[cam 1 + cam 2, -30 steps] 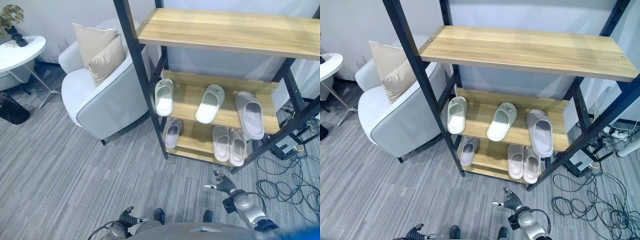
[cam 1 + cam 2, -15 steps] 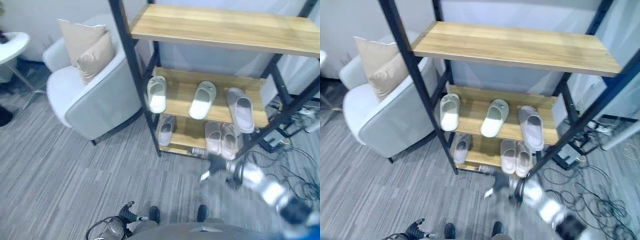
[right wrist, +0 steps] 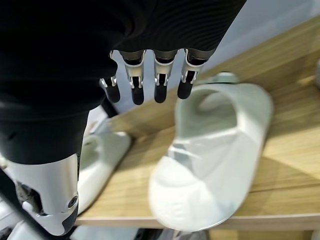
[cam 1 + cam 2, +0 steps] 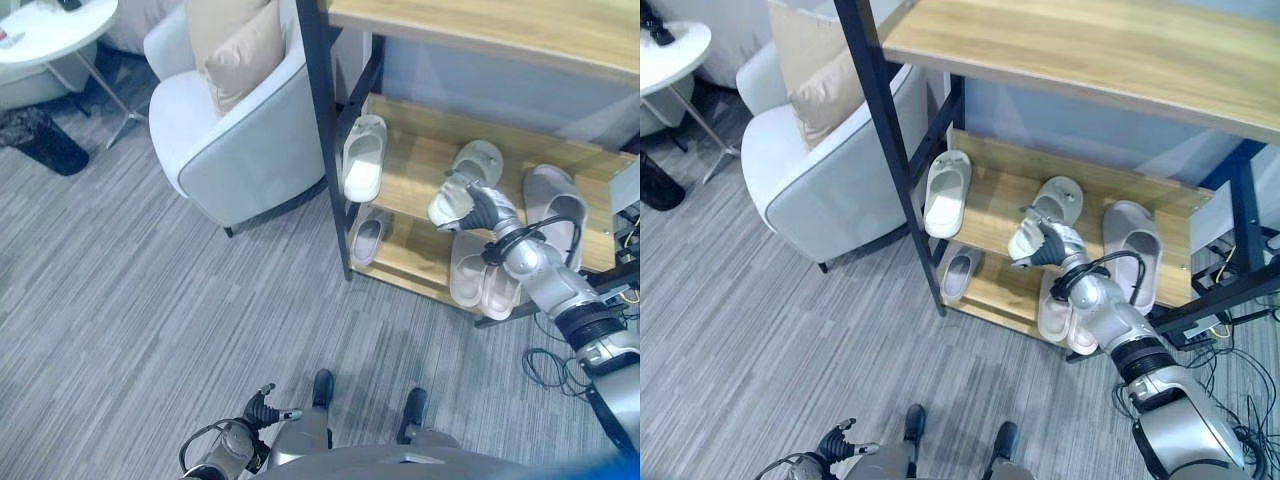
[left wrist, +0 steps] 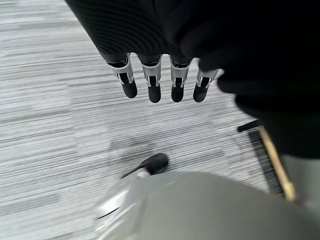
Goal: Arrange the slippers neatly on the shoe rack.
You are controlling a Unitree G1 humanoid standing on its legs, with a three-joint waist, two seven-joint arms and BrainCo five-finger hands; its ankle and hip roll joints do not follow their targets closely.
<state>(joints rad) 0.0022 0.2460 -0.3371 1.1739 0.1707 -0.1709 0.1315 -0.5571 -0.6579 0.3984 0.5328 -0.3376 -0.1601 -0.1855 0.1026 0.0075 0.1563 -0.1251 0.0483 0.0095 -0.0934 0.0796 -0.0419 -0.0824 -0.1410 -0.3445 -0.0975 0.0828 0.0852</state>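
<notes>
At six o'clock our left hand (image 4: 262, 410) hung low over the floor (image 4: 120, 300), fingers straight. At two o'clock our right hand (image 4: 1048, 243) hovered just above the middle slipper (image 3: 210, 155) on the rack (image 4: 990, 205), fingers relaxed, holding nothing. We could read no writing.

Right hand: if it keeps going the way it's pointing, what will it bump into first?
Most likely the pale green slipper in the middle of the rack's middle shelf. The right hand is open and hangs just in front of it, though the exact gap is hard to judge.
</notes>
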